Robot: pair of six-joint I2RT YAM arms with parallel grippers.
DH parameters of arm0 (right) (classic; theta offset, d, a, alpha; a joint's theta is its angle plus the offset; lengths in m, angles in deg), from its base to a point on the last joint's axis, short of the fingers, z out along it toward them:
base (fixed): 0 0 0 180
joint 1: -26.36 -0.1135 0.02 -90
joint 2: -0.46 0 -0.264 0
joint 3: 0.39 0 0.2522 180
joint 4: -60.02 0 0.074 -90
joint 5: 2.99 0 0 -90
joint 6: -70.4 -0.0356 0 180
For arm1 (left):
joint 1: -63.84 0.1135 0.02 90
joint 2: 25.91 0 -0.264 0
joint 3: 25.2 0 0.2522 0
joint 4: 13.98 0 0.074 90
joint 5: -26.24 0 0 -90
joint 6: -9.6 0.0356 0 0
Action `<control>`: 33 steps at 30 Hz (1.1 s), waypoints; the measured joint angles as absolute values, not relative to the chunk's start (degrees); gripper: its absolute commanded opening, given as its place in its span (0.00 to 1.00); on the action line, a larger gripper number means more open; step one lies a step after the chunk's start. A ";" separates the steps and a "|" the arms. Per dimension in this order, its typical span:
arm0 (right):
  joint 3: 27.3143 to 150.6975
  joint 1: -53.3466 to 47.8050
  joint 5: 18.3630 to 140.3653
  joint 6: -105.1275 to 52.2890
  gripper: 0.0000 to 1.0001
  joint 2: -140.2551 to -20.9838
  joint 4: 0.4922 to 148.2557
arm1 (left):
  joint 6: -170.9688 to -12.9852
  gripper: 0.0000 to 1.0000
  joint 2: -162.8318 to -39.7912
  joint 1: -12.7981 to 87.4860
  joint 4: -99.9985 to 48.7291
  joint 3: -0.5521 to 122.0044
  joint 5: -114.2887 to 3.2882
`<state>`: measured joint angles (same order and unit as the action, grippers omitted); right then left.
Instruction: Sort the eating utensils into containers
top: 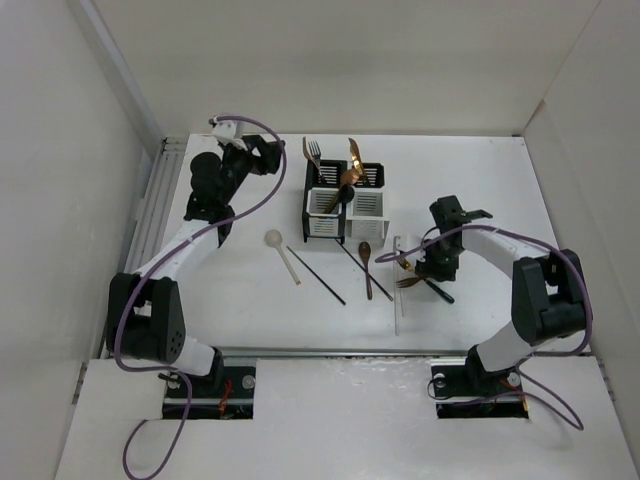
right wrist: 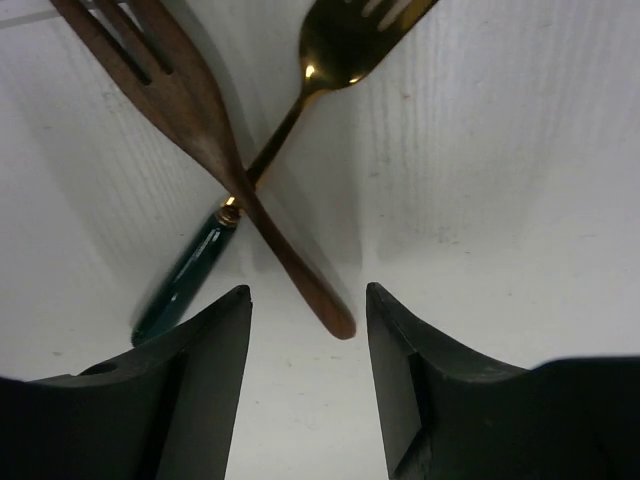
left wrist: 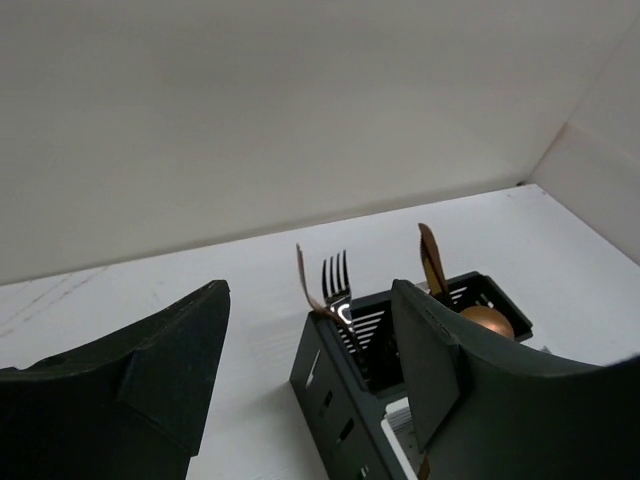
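**Sorting partly done: a few pieces filed, most still loose on the table**

The containers [top: 368, 205] stand toward the far edge of the table, about midway between its left and right edges. A few utensils already stand in them: a grey-tined fork [top: 314, 152] and some copper pieces [top: 352, 160].

The rest lies flat between the containers and the near edge. There is a cream spoon [top: 281, 252], two black chopsticks [top: 316, 275], a brown wooden spoon [top: 366, 262] and a white chopstick [top: 397, 295]. Nearer the right edge, a wooden fork [right wrist: 190, 90] lies crossed over a gold fork [right wrist: 350, 40] with a dark green handle.

The right tool [right wrist: 308, 295] hangs low over that crossed pair. Its jaws are apart and grip nothing, and the wooden fork's handle tip lies just ahead of the gap. This looks like the start of the next pickup.

The left tool [left wrist: 308, 300] is raised beside the containers on their left. Its jaws are also apart and empty.

By my reckoning less than half the job is finished, and at least seven pieces remain.
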<state>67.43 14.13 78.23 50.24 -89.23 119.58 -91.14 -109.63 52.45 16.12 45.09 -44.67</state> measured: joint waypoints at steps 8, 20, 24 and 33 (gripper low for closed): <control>72.53 13.89 79.13 52.91 0.55 -93.95 118.79 | -91.84 0.63 -107.46 53.84 15.64 42.42 -47.69; 69.10 11.66 78.97 53.65 0.56 -93.56 119.38 | -91.40 0.63 -107.03 53.84 15.75 41.37 -51.10; 68.86 10.94 78.56 52.49 0.56 -93.36 120.00 | -91.40 0.63 -107.05 53.84 15.72 41.37 -51.53; 74.69 9.82 78.43 49.74 0.52 -98.61 119.58 | -91.38 0.63 -107.05 54.15 15.68 41.37 -52.54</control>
